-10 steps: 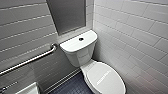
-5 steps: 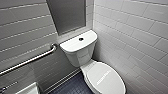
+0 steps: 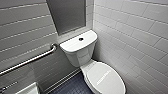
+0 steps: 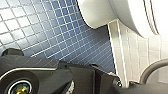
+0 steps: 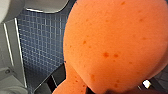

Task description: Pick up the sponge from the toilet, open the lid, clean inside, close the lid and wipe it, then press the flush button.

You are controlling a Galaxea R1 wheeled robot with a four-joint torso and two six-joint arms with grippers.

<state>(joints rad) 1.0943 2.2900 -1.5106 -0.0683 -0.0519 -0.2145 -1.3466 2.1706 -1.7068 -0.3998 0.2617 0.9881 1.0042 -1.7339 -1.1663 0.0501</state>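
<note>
The white toilet (image 3: 103, 77) stands in the corner with its lid down. On top of its tank (image 3: 78, 46) sits the small dark flush button (image 3: 80, 39). The orange sponge (image 5: 117, 45) looms very close in the right wrist view, squeezed narrow at one end where my right gripper (image 5: 83, 87) is shut on it. Beyond the sponge lies the blue tiled floor (image 5: 42, 42). In the left wrist view the toilet's white underside (image 4: 130, 15) hangs over the same blue floor (image 4: 50, 30), and nothing is held there.
A metal grab bar (image 3: 30, 61) runs along the left wall. A dark panel (image 3: 67, 15) hangs above the tank. White tiled walls close in on both sides. A white sink edge (image 3: 27, 90) shows at the lower left.
</note>
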